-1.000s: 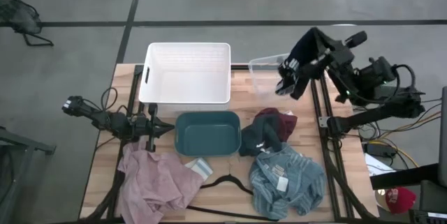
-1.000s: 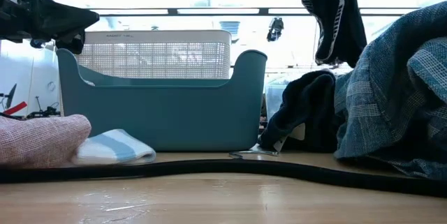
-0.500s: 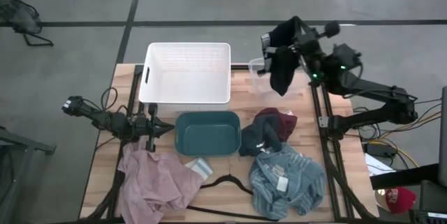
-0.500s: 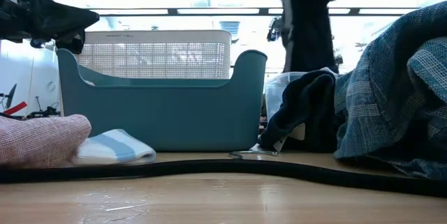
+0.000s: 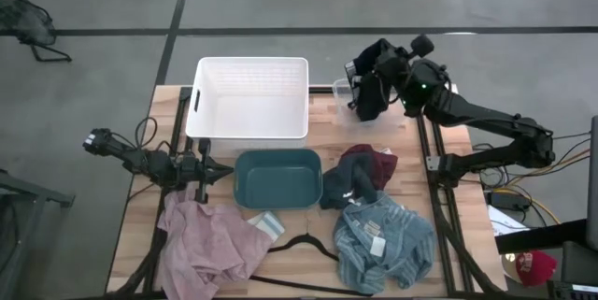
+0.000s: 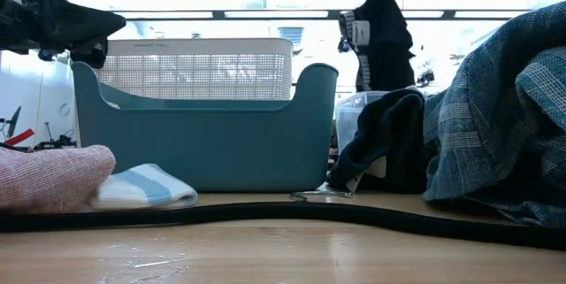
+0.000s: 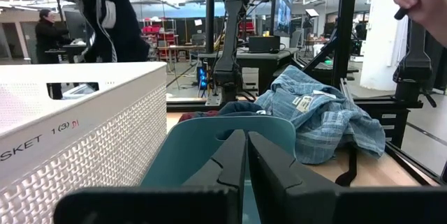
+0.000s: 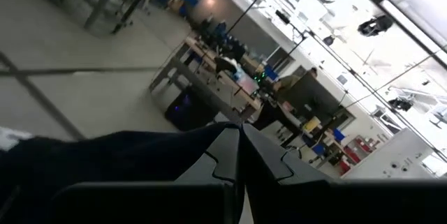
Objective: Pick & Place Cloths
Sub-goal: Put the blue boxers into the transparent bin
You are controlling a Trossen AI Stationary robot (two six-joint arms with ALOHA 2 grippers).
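Wooden table (image 5: pixel 318 141) carries a white bin (image 5: pixel 249 97) at its back edge. Right gripper (image 5: pixel 366 78) hangs just right of that bin, over the clear bin (image 5: pixel 342 89), clenched on the navy garment (image 5: pixel 367 99). Left gripper (image 5: pixel 202 169) sits pinched closed, empty, near the white bin's front-left corner.

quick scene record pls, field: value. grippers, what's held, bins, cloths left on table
right gripper: shut on navy cloth, hanging over the clear bin
left gripper: shut, holding nothing, higher than the teal bin's rim, to its left, above the pink cloth
white bin: at the table's far side, nothing seen inside
cloths on table: pink cloth, blue striped cloth, maroon cloth, dark cloth, light striped sock
hanger: on the table between the pink and blue striped cloths
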